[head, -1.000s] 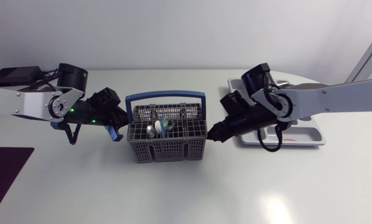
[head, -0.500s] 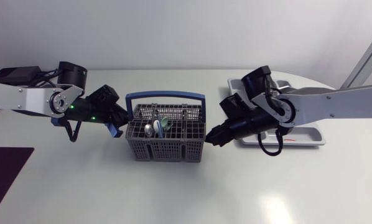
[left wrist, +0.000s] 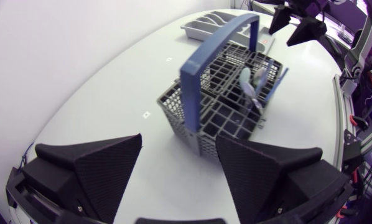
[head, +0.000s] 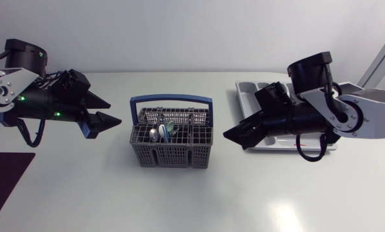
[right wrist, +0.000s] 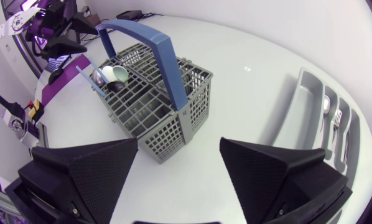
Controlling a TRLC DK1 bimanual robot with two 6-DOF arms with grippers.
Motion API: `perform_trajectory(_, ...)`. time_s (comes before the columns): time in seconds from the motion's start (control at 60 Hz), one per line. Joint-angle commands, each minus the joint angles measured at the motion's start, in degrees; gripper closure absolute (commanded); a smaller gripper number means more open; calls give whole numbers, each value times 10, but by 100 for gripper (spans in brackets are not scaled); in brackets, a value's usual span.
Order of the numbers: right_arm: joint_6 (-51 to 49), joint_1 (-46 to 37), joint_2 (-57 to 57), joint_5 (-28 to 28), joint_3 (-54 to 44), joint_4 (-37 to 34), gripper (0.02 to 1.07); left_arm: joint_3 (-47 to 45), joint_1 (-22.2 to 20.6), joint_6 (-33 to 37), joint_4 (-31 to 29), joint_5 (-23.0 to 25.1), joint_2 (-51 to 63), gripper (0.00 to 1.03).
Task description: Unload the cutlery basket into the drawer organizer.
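Cutlery basket (head: 173,156) stands upright near the middle of the table (head: 179,200), between the two grippers and touched by neither.

Left side: the left arm (head: 12,90) enters from the table's left edge. The left gripper (head: 114,111) is level with the basket's left end and apart from it. Its fingers (left wrist: 105,165) are spread wide with nothing between them. In the left wrist view the basket lies ahead of the fingers, apart from both tips.

Centre: the basket is grey mesh. Its blue handle (head: 170,100) arches upright along its length. Loose cutlery (head: 163,133) stands in the middle compartments: spoon bowls, a pale green piece and a thin blue piece. The exact compartment of each cannot be determined.

Right side: the right gripper (head: 234,140) sits near the basket's right end, not touching it, over the near corner of the drawer organizer (head: 250,87). Its fingers (right wrist: 273,171) are likewise spread wide and hold nothing. The right arm (head: 347,116) crosses above the organizer and hides much of it.

The organizer is a grey divided tray lying flat on the table, to the right of the basket and apart from it. The right wrist view shows a fork (right wrist: 336,118) and a second metal piece lying in it. Their compartment cannot be made out.
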Motion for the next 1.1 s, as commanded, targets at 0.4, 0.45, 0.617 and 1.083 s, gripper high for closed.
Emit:
perform_trajectory(0.4, -11, 2, -36, -16, -47, -26, 7, 44, -135, -149, -114, -9, 17, 22)
perform_trajectory(0.45, -8, 5, -41, -16, -48, -26, 7, 54, -142, -163, -114, -21, 34, 27)
perform_trajectory(0.617, -2, 7, -54, -16, -54, -27, 7, 82, -151, -205, -114, -39, 70, 40)
perform_trajectory(1.083, -4, -1, -69, -25, -64, -31, 7, 111, -180, -272, -110, -62, 109, 49)
